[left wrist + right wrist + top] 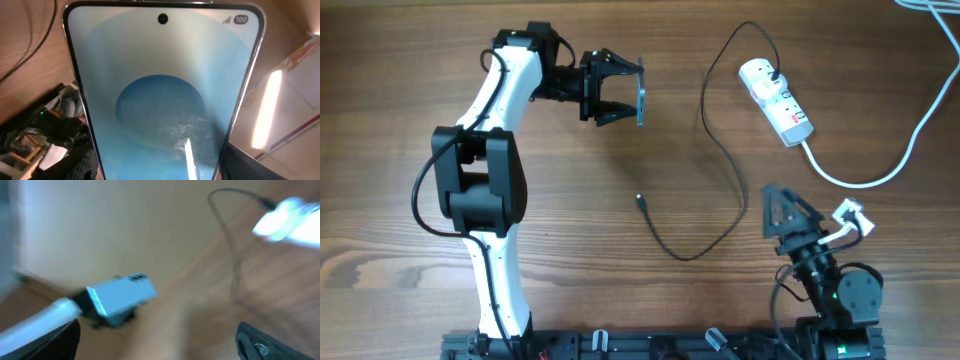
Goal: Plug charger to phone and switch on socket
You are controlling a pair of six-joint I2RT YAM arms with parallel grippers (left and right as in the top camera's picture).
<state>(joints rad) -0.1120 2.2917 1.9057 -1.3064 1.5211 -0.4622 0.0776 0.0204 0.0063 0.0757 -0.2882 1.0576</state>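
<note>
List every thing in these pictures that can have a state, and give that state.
phone: screen lit, held on edge, off the table.
left gripper: shut on the phone.
right gripper: open, empty.
charger: one end at the socket, plug tip loose on the table, apart from the phone.
socket: flat on the table; switch position too small to tell.

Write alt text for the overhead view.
The left gripper holds the phone on edge, upper centre. The charger loops from the socket at upper right to its free plug tip mid-table. The right gripper is open, lower right.
</note>
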